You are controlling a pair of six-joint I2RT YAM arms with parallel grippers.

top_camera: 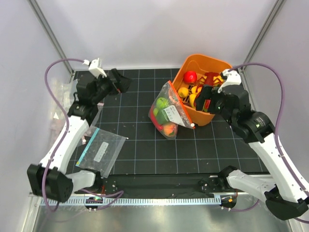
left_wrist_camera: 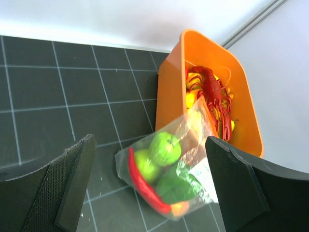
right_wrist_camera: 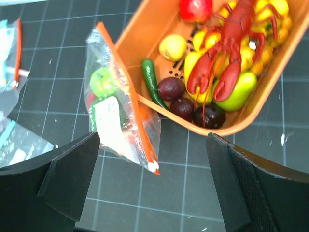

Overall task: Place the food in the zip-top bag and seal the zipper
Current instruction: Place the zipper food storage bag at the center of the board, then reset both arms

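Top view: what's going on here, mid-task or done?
Bagging toy food. The zip-top bag leans against the orange bin and holds green fruits and a red chili. Its zipper looks closed, slider at the lower end. The left gripper and right gripper are both open, holding nothing, off the bag. The bin holds a red lobster, dark plums and yellow fruit. A second clear bag with a teal edge lies flat near the left arm.

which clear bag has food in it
The zip-top bag propped against the orange bin, with green and red food inside; the teal-edged bag lies flat with no food showing.
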